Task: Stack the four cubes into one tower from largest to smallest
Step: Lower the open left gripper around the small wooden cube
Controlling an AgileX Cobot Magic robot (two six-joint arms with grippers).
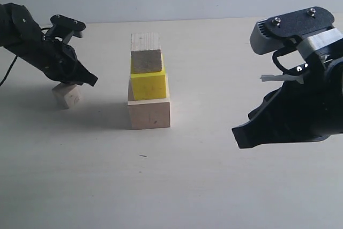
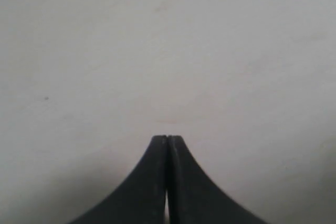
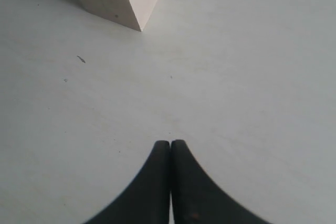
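Left gripper (image 1: 92, 80) is pinched closed on nothing, just left of the large pale wood cube (image 1: 149, 113), over the small pale wood cube (image 1: 66, 96) that sits alone on the beige table (image 1: 214, 186). I judge it must open before grasping. Right gripper (image 1: 240, 135), also closed and empty, hangs right of that big cube, clear of it. On the big cube rest the bright yellow cube (image 1: 149, 85) and a smaller wood cube (image 1: 146, 61), so the tower lacks only its top.

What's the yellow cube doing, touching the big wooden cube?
Touching. The exterior view shows the yellow cube resting directly on the big wooden cube, no gap between them.
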